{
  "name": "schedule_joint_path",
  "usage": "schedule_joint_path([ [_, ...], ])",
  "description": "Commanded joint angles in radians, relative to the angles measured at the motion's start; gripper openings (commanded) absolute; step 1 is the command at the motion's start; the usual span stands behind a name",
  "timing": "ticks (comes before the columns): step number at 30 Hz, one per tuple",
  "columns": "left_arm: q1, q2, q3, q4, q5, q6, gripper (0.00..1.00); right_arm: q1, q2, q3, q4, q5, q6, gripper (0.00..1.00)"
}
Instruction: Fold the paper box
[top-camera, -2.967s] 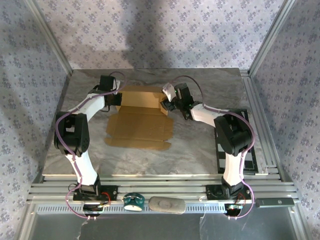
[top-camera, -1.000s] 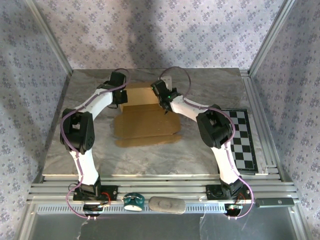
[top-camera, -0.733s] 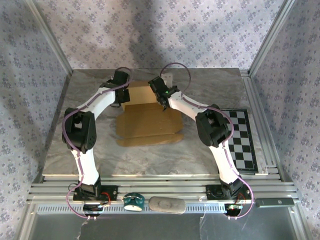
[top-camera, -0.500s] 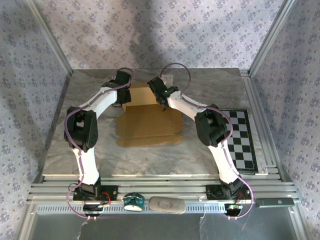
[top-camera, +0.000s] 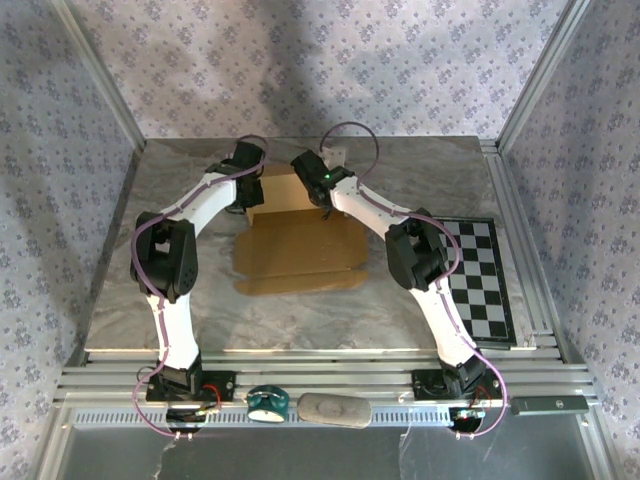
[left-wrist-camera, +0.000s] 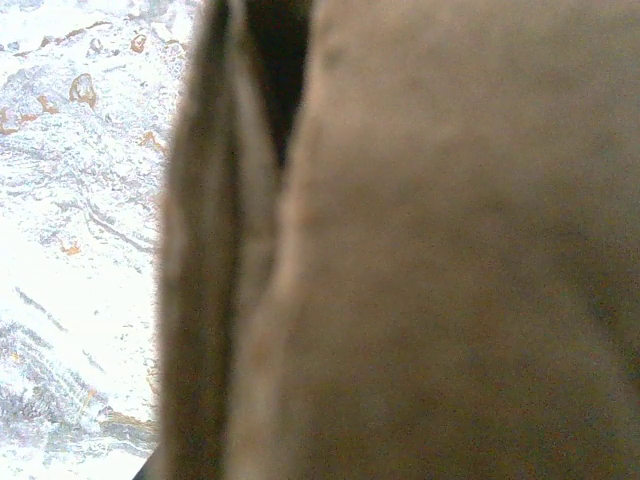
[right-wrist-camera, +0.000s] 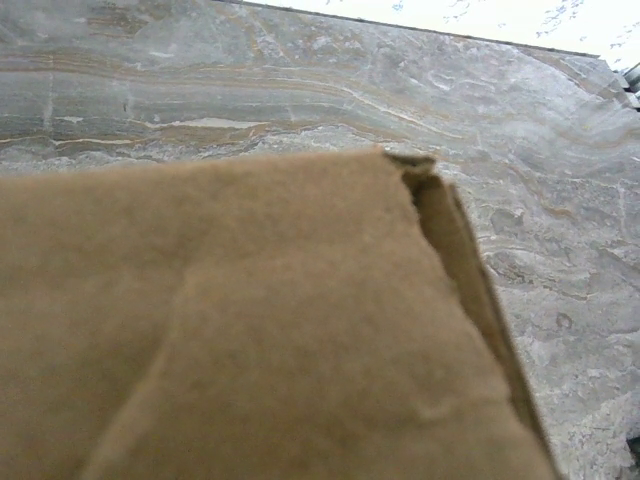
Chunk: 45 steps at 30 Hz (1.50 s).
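The paper box (top-camera: 295, 250) is tan cardboard in the middle of the marble table, its front flap lying flat and its back part (top-camera: 283, 188) standing up. My left gripper (top-camera: 247, 195) presses against the left end of that raised part. The right gripper (top-camera: 324, 203) is at its right end. Blurred cardboard (left-wrist-camera: 450, 250) sits close against the left wrist camera and hides the fingers. A cardboard panel with a folded corner (right-wrist-camera: 250, 320) likewise covers the right wrist view. Both grippers are shut; I cannot tell whether either pinches cardboard.
A black-and-white checkered board (top-camera: 480, 275) lies at the table's right edge beside the right arm. A teal object (top-camera: 268, 402) and a grey oblong object (top-camera: 333, 408) rest on the front rail. Patterned walls close in the back and sides.
Both grippers have moved a little at the back of the box. The right arm has swung left, uncovering the checkered board.
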Motion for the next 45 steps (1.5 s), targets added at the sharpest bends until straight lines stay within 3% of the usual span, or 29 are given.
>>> schedule_joint_path([
  [1,-0.03,0.001,0.05,-0.038,-0.012,0.008,0.0,0.007,0.064,0.056,-0.162,0.125,0.03,0.0],
  [5,-0.03,0.003,0.054,-0.04,-0.01,0.01,0.0,-0.001,0.055,0.039,-0.14,0.069,0.033,0.0],
  [10,-0.03,0.008,0.061,-0.045,-0.004,0.025,0.0,-0.027,-0.037,-0.114,0.058,-0.079,-0.041,0.01],
  [18,-0.03,0.014,0.058,-0.043,0.0,0.041,0.0,-0.081,-0.169,-0.264,0.252,-0.284,-0.124,0.32],
  [20,-0.03,0.017,0.062,-0.044,-0.001,0.043,0.0,-0.086,-0.187,-0.277,0.267,-0.319,-0.14,0.36],
  [37,-0.031,0.035,0.087,-0.053,0.009,0.039,0.0,-0.105,-0.275,-0.322,0.285,-0.367,-0.179,0.58],
  [45,-0.03,0.06,0.122,-0.091,0.014,0.039,0.0,-0.142,-0.479,-0.595,0.496,-0.46,-0.225,0.65],
])
